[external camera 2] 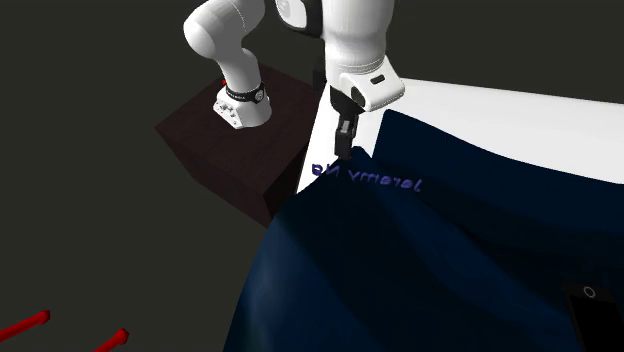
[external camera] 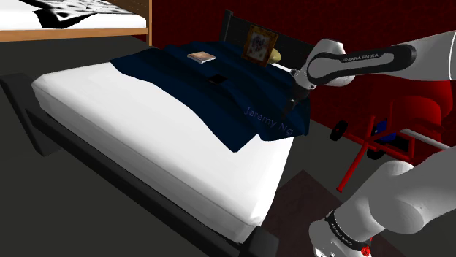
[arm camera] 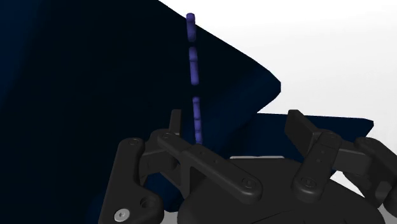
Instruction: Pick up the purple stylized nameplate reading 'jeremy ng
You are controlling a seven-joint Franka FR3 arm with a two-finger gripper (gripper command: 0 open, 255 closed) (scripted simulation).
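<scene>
Shoulder view: where is the purple nameplate [external camera: 269, 120]?
Right of centre, lying on the dark blue blanket [external camera: 219, 102] near its corner. The gripper [external camera: 291, 104] hangs just above it, fingers apart.

You saw dim views with a near-black floor [external camera: 88, 212]. The white mattress [external camera: 146, 139] caught the most light, while folds of the navy blanket [external camera: 190, 95] shaded almost to black.

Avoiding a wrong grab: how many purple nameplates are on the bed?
1. The purple nameplate lies on the dark blue blanket near the bed's side edge by the stand, below the gripper. Folds may hide others.
</scene>
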